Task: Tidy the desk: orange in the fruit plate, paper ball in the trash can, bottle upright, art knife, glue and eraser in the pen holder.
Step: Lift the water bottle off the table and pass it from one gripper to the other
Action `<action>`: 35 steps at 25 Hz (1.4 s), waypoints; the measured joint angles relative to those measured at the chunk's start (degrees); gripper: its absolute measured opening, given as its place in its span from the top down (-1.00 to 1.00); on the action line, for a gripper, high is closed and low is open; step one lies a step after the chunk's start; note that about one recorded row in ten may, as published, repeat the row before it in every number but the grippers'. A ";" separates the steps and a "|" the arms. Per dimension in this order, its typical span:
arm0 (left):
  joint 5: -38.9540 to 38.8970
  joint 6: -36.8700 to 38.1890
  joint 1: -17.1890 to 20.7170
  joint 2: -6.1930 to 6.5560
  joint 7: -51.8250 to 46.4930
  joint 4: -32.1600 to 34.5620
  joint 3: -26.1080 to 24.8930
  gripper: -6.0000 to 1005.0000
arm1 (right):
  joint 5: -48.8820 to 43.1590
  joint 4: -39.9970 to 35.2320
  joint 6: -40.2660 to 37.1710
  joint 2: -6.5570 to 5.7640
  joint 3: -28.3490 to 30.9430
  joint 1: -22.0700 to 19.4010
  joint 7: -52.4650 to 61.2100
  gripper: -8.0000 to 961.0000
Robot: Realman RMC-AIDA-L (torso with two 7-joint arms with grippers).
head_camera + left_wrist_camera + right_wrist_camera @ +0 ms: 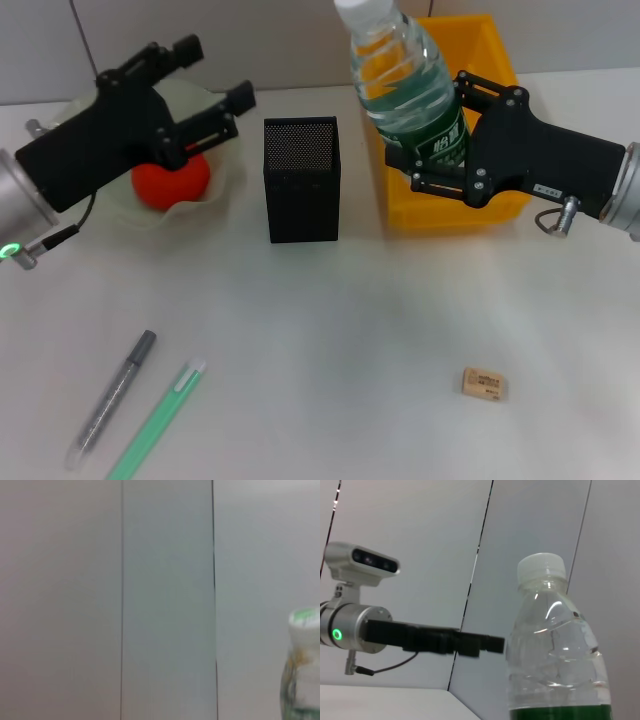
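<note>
I judge the bottle-upright step in hand; my right gripper (440, 150) is clamped around the bottle (405, 85) at its green label, held aloft at one o'clock before the trash can (480, 60), long axis near vertical, cap up, tilted slightly; next I must lower it onto the desk (350, 330); my left gripper (205, 95) hangs spread above the orange (170, 182) at ten o'clock.

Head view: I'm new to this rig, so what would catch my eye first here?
The bottle, held upright in the right hand in front of the yellow trash can. Next, the orange sitting in the fruit plate under the open left hand. The eraser lies alone on the near desk.
</note>
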 joint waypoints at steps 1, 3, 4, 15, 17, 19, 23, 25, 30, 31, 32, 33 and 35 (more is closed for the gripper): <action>-2.65 1.75 0.40 0.00 1.24 -1.43 -0.01 -0.66 | 0.00 0.02 0.00 0.00 0.00 0.04 0.00 -0.56; -6.99 4.64 1.21 0.02 2.43 -3.63 -0.03 -0.66 | 0.02 0.04 0.06 0.00 0.00 0.18 -0.01 -0.56; -7.85 5.00 1.34 0.03 2.46 -4.04 -0.04 -0.66 | 0.02 0.12 0.22 0.00 -0.04 0.35 -0.02 -0.56; -11.74 7.37 0.20 -0.23 -0.45 -9.68 0.50 -0.66 | 0.02 1.84 0.83 0.15 -1.02 2.13 -0.07 -0.56; -12.03 7.96 -0.36 -0.34 -0.86 -10.69 0.60 -0.66 | 0.02 2.00 1.15 0.17 -1.18 2.27 -0.07 -0.56; -12.79 8.80 -0.66 -0.43 -0.69 -11.68 0.88 -0.66 | 0.02 2.05 1.50 0.22 -1.56 2.35 -0.07 -0.56; -14.98 9.93 -1.22 -0.47 -0.42 -13.22 2.50 -0.66 | 0.02 2.33 2.03 0.25 -1.91 2.51 -0.08 -0.56; -15.95 9.98 -1.36 -0.48 -0.41 -13.52 3.55 -0.66 | 0.02 2.69 2.30 0.25 -1.96 2.77 -0.08 -0.56; -19.29 10.93 -1.47 -0.48 -0.29 -13.83 7.32 -0.66 | 0.02 3.22 2.72 0.25 -1.97 3.23 -0.08 -0.56; -19.81 11.09 -1.48 -0.48 -0.17 -13.84 8.10 -0.66 | 0.02 3.29 2.77 0.24 -1.96 3.36 -0.08 -0.56; -20.28 11.28 -1.48 -0.48 -0.01 -13.84 8.83 -0.66 | 0.03 3.37 2.79 0.24 -1.96 3.50 -0.08 -0.56; -20.47 11.39 -1.50 -0.47 0.15 -13.84 9.33 -0.66 | 0.02 3.47 2.81 0.24 -1.96 3.65 -0.08 -0.56; -20.67 11.55 -1.63 -0.47 0.38 -13.84 10.30 -0.66 | 0.02 3.78 2.90 0.24 -1.96 3.94 -0.08 -0.56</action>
